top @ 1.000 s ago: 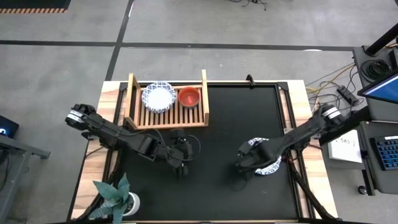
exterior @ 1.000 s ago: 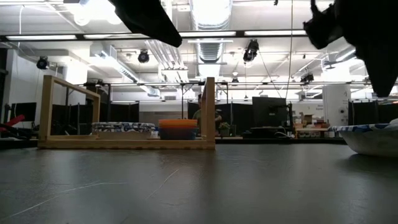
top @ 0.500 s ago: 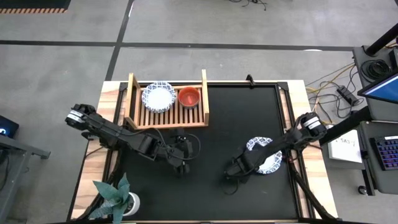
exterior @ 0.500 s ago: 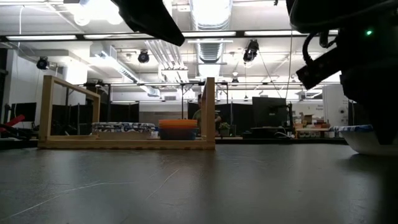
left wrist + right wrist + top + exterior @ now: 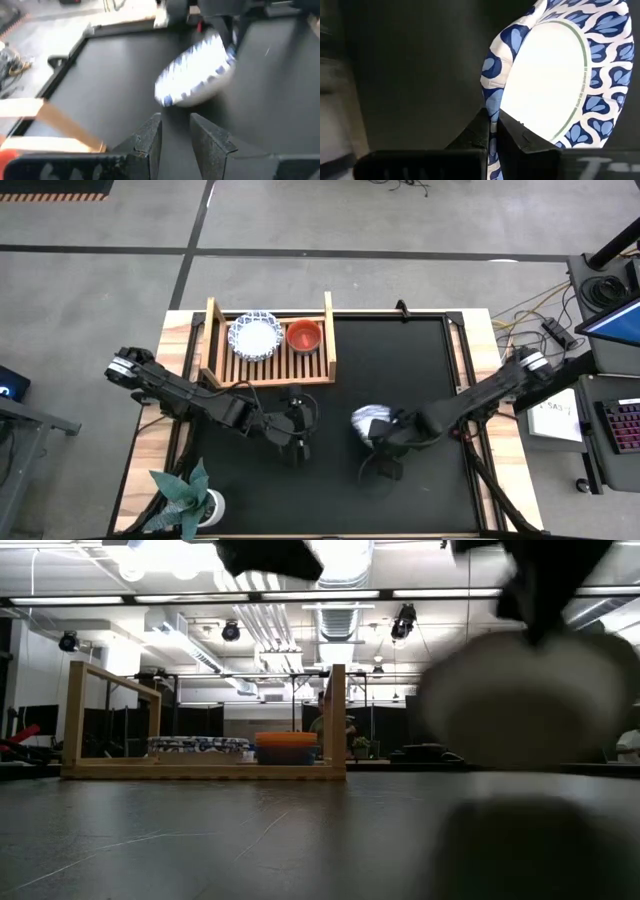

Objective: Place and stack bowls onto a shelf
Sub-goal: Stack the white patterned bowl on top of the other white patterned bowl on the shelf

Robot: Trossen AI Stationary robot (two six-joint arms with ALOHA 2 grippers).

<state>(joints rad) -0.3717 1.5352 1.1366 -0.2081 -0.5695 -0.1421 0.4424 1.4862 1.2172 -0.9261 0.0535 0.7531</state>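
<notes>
The wooden shelf (image 5: 268, 345) stands at the table's far left and carries a white blue-rimmed bowl (image 5: 254, 336) and a red bowl (image 5: 304, 335), both on their bases; the low view shows it too (image 5: 205, 730). Another white bowl with a blue rim (image 5: 370, 420) hangs over the middle of the mat, and my right gripper (image 5: 385, 432) is shut on it. My left gripper (image 5: 300, 442) waits just left of that bowl, open, nothing between its fingers (image 5: 175, 135). The bowl shows blurred ahead of it (image 5: 197, 75). My right gripper pinches the bowl's blue rim (image 5: 491, 112) between its two fingers, one on the inner side and one on the outer side of the wall. The fingers reach in from the table's right. The bowl (image 5: 525, 700) is lifted clear of the mat and tipped on edge.
A black mat (image 5: 330, 480) covers most of the wooden table. A potted plant (image 5: 190, 498) stands at the near left corner. The mat between shelf and grippers is bare. Cables and a keyboard lie beyond the table's right edge.
My right gripper has shut on the rim of the bowl that lay on the mat at the right. It has carried the bowl toward the table's left, up to my left gripper. The bowl is now lifted clear and tipped.
</notes>
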